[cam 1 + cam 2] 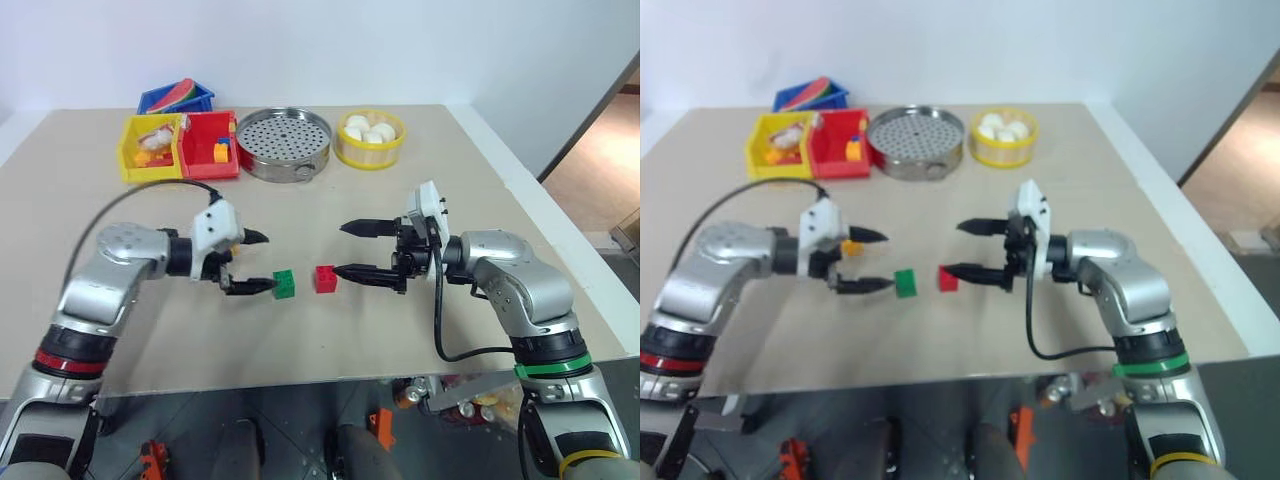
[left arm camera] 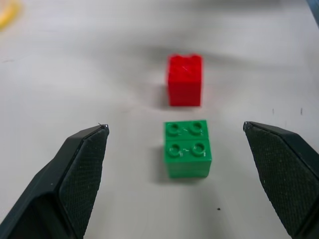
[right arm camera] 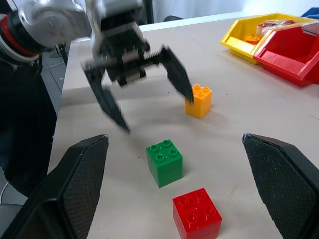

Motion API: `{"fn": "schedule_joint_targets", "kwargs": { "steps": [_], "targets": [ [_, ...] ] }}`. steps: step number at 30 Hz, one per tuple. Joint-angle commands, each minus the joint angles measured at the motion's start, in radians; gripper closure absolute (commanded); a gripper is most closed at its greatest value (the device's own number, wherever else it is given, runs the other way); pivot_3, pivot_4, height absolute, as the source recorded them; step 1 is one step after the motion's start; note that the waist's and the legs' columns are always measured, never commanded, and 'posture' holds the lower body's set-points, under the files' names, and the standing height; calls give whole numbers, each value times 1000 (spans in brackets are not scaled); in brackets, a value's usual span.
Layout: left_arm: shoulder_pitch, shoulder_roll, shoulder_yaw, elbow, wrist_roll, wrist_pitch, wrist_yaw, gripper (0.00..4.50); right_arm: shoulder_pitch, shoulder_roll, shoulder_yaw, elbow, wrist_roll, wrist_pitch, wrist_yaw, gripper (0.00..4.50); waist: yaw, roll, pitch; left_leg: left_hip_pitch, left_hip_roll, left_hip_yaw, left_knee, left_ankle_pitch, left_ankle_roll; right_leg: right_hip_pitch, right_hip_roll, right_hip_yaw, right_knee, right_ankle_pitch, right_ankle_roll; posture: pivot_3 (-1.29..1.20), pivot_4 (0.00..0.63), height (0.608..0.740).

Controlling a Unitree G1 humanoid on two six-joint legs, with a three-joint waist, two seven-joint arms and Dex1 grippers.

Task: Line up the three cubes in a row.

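Cubes sat near the middle of the desk, studs up: green cube [image 1: 284, 284] and red cube [image 1: 325, 278] side by side with a small gap between them, the pair running left to right, parallel to the near edge. Yellow-orange cube [image 3: 199, 100] stood off that line, farther toward the desk's far edge on the green one's left, mostly hidden behind the left gripper [image 1: 260, 262] from the head views. Cubes had no long axis; the green one's faces looked slightly turned against the red one's. Left gripper hung above the desk just left of green, fingers wide apart, holding nothing. Right gripper [image 1: 349, 249] hung just right of red, pointing left, fingers wide apart, empty too. Bare desk lay open all around the cubes, toward the near edge and both side edges. Yellow bin [image 1: 150, 150], red bin [image 1: 212, 145], blue bin [image 1: 175, 98], perforated steel pan [image 1: 284, 143] and round yellow basket [image 1: 370, 140] lined the far edge, well apart from the cubes.
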Motion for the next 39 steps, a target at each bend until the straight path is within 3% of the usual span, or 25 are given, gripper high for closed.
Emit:
{"fn": "schedule_joint_targets", "kwargs": {
  "steps": [1,9,20,31,34,39],
  "targets": [
    [4,13,125,33,-24,47,115,16,-9,-10,-32,-36,11,-18,-7,0,0,0,0,0,0,0,0,0,0,0,0,0,0,0,-1,0,150,740],
    [-22,-16,136,309,50,-126,202,16,-18,-18,-14,-3,-15,-45,11,0,2,0,0,0,0,0,0,0,0,0,0,0,0,0,1,0,150,740],
    [-50,-96,64,532,120,-334,182,16,-20,-21,-37,28,-25,-74,-1,0,4,0,0,0,0,1,0,0,0,0,0,0,0,0,0,0,150,740],
    [-78,-193,102,756,108,-578,196,16,-11,5,-58,47,-32,-102,-45,0,5,0,0,0,0,1,0,0,0,0,0,0,0,1,1,0,150,740],
    [-77,-202,116,778,97,-572,197,758,-6,-1,-55,50,-39,-112,-43,0,5,0,0,0,0,1,0,0,0,-1,0,0,1,1,1,0,150,740],
    [-76,-198,151,775,75,-517,229,2423,-6,-2,-47,58,-53,-127,-38,0,4,0,0,0,0,1,0,0,0,-1,0,0,1,1,1,0,150,740]
  ]
}}
